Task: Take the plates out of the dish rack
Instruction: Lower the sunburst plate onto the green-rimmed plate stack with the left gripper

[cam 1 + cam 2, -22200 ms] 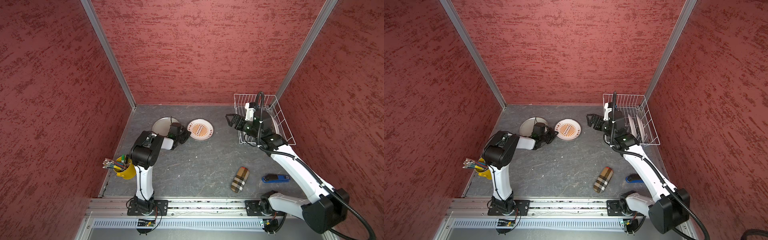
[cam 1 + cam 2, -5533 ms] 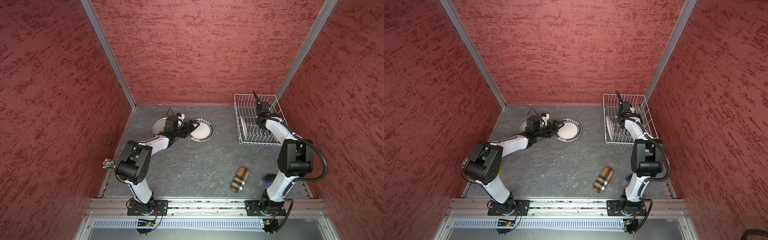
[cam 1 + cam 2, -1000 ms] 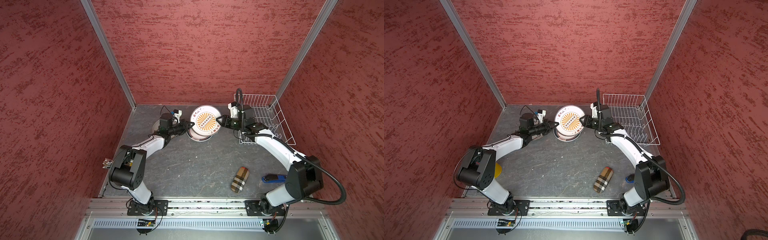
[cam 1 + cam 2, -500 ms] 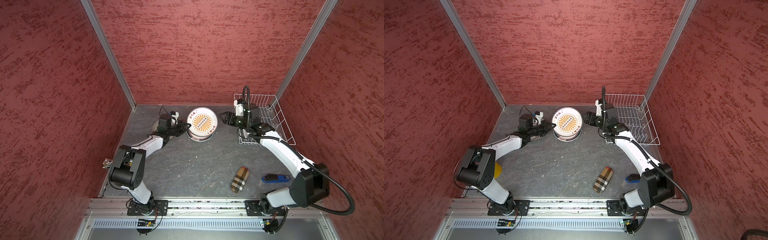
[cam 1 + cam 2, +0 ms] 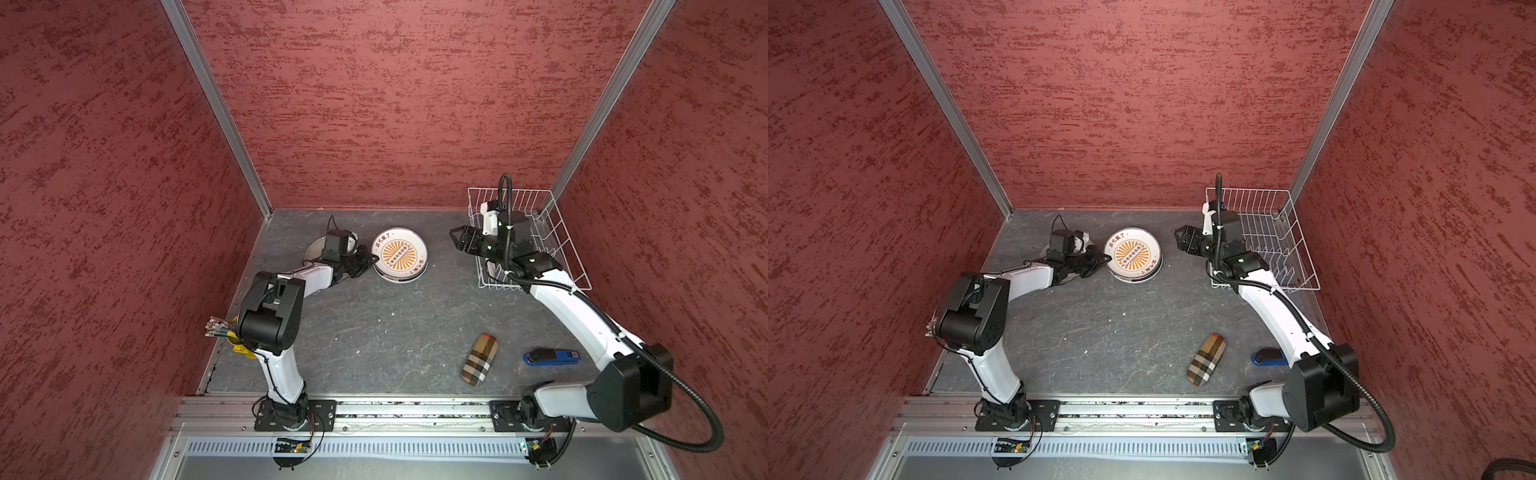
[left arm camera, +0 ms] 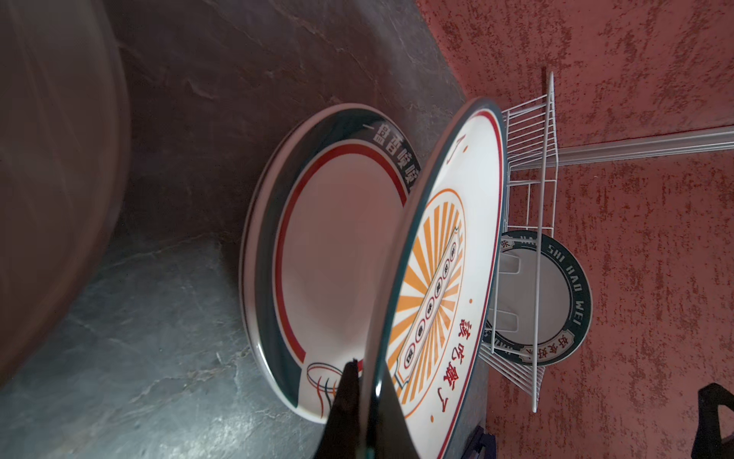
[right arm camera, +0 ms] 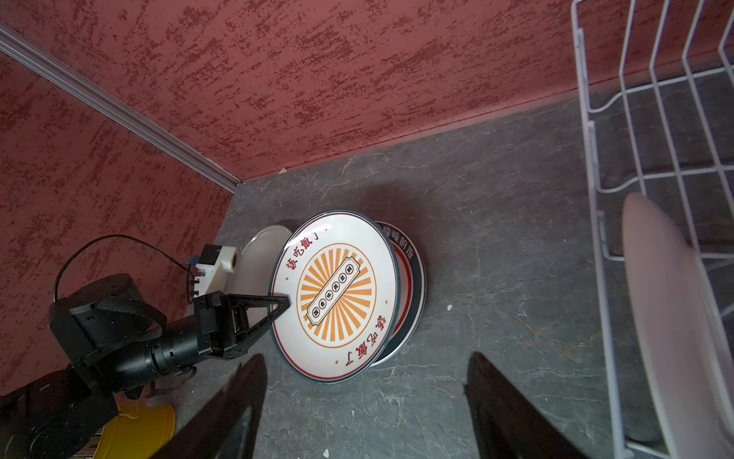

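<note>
My left gripper (image 5: 374, 261) (image 6: 367, 365) is shut on the near rim of a white plate with an orange sunburst (image 5: 399, 255) (image 5: 1133, 253) (image 7: 337, 294). It holds that plate tilted over a dark-rimmed lettered plate (image 6: 337, 258) (image 7: 413, 258) lying on the floor. A pale grey plate (image 5: 313, 249) lies under the left wrist. My right gripper (image 5: 457, 239) (image 7: 365, 357) hangs open and empty between the sunburst plate and the dish rack (image 5: 519, 191) (image 5: 1258, 190). One plate (image 6: 556, 298) (image 7: 667, 318) still stands upright in the rack; the right arm hides it in both top views.
A yellow cup of pens (image 5: 237, 336) stands by the left wall. A checked case (image 5: 480, 359) and a blue stapler (image 5: 550, 357) lie near the front right. The red back wall is close behind the plates and the rack.
My right gripper has let go of the sunburst plate, opened wider and drawn back toward the rack. The left gripper keeps the plate and has lowered it over the stack.
</note>
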Robot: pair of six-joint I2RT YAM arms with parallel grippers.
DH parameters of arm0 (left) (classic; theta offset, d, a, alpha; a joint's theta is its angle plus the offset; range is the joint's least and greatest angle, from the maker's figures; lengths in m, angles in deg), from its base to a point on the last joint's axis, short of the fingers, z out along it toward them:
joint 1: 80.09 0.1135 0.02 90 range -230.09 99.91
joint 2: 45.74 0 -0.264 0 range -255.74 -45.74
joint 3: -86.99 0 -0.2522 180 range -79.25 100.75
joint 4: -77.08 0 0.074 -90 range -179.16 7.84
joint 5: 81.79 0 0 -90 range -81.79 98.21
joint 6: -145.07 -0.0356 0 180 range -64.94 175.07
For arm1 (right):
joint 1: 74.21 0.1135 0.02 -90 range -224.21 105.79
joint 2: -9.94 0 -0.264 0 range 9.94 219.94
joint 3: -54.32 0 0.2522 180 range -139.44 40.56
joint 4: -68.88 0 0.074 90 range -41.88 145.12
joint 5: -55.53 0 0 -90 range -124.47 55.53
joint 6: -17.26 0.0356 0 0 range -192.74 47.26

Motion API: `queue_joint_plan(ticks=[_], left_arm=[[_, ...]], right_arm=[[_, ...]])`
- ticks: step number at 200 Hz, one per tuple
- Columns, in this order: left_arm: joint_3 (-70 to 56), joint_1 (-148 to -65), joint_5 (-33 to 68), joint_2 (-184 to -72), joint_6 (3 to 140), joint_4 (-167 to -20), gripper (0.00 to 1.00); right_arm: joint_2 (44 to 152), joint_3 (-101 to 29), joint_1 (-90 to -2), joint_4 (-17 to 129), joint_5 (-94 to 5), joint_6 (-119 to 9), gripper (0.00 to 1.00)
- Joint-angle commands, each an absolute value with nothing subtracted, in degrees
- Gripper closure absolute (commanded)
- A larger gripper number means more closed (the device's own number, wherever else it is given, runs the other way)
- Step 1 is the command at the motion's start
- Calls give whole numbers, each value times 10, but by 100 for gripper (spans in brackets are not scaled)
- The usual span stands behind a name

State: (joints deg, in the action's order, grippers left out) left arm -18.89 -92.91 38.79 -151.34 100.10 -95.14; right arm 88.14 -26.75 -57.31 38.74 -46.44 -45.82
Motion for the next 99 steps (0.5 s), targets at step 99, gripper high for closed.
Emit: queue_joint_plan(ticks=[99], left_arm=[[-147, -923, 421, -1578, 1012, -978, 100]], right_arm=[[855, -249, -585, 391, -431, -475, 21]])
